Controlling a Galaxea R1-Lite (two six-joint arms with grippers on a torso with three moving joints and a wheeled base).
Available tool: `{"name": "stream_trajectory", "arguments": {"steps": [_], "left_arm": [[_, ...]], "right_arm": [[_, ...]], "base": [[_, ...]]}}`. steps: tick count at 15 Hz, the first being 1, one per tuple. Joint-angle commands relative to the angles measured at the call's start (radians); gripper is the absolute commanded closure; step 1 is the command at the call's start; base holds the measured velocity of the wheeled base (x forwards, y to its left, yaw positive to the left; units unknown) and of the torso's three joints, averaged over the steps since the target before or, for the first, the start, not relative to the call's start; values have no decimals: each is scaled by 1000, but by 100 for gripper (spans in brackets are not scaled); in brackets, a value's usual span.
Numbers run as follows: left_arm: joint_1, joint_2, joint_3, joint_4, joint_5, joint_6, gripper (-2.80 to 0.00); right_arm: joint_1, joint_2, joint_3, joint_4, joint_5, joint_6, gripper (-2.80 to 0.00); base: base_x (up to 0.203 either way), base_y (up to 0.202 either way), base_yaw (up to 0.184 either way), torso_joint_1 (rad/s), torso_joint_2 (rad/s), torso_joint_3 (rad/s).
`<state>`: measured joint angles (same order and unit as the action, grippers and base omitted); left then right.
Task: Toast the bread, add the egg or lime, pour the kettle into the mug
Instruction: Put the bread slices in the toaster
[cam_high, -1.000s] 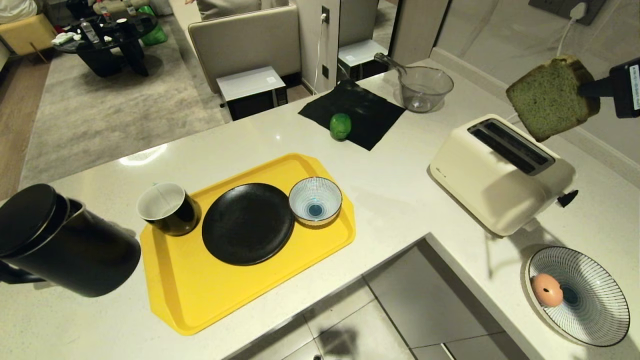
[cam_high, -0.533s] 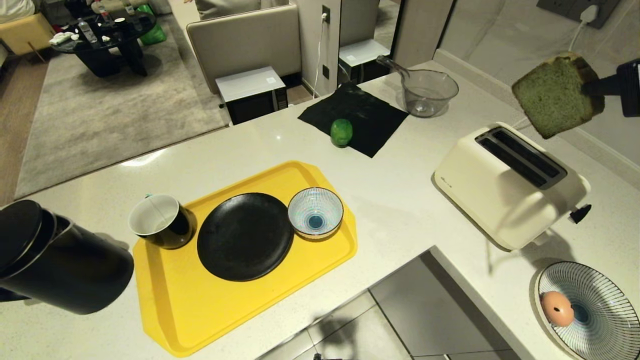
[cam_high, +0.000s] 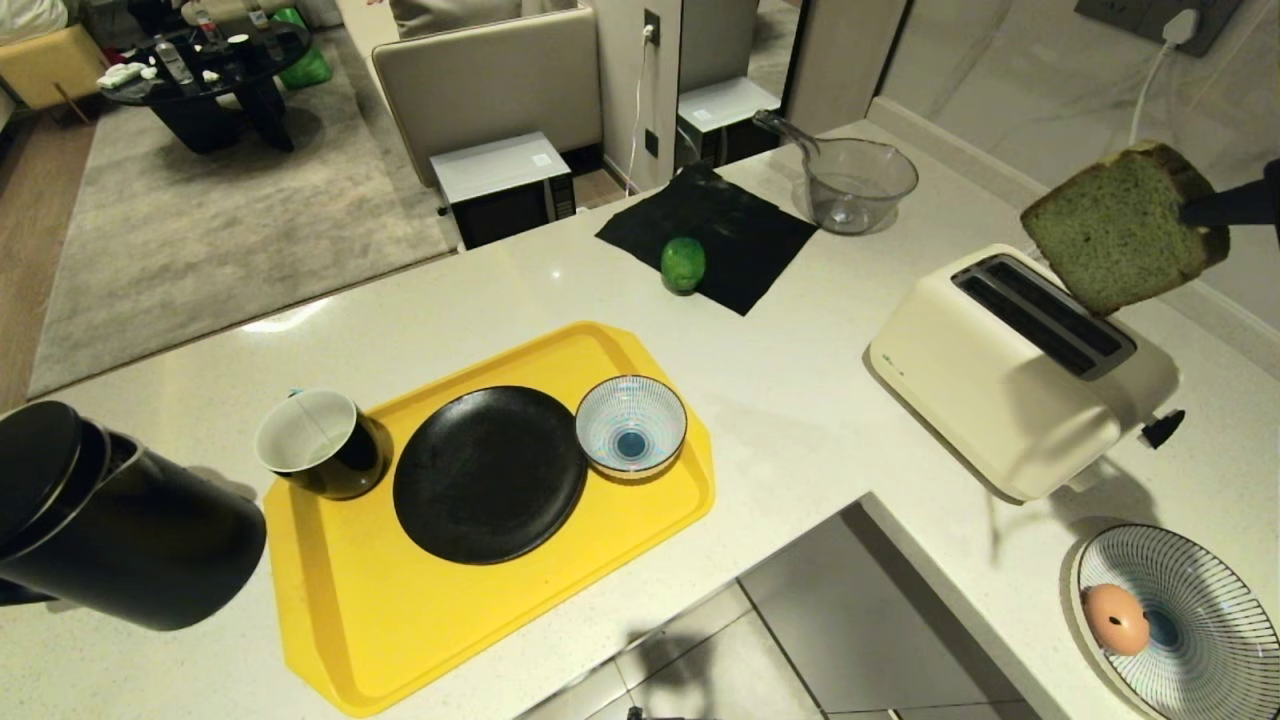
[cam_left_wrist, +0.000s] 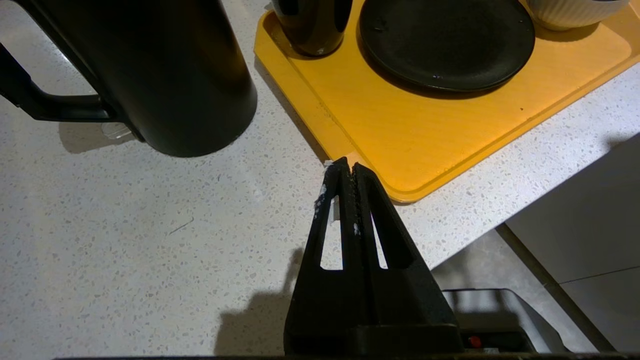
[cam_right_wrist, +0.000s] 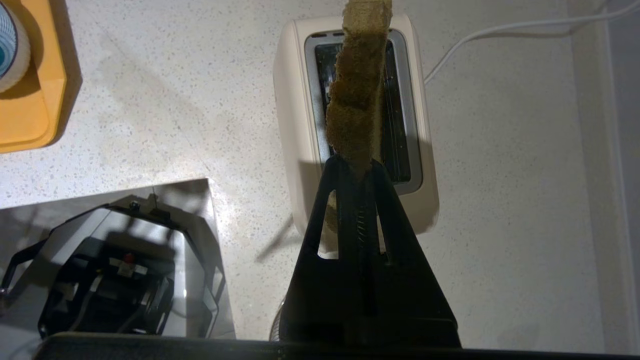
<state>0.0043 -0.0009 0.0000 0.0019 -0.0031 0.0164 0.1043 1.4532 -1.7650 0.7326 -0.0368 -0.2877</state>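
My right gripper is shut on the bread, a green-tinted slice held edge-down in the air just above the cream toaster and its two slots. The lime lies on a black cloth at the back. The egg rests in a striped plate at the front right. At the far left stands the black kettle, next to the black mug on the yellow tray. My left gripper is shut and empty, parked over the counter beside the tray's corner.
The tray also carries a black plate and a small striped bowl. A clear measuring cup stands at the back. The counter has an inner corner with floor below in front of the toaster. A white cord runs behind the toaster.
The whole head view shifted slightly. The bread in my right gripper has come lower, closer to the toaster's slots. The left gripper has not moved.
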Motion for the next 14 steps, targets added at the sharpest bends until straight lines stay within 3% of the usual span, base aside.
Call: {"name": "stream_trajectory", "arguments": {"steps": [1,14], "left_arm": [[0,-1,0,0,0,2,0],[0,-1,0,0,0,2,0]], "right_arm": [[-2,1,28,5,0,-2,0],[-28,16,83,4,2,-16,0]], "base": [[0,0,0,0,0,0],[0,0,0,0,0,0]]}}
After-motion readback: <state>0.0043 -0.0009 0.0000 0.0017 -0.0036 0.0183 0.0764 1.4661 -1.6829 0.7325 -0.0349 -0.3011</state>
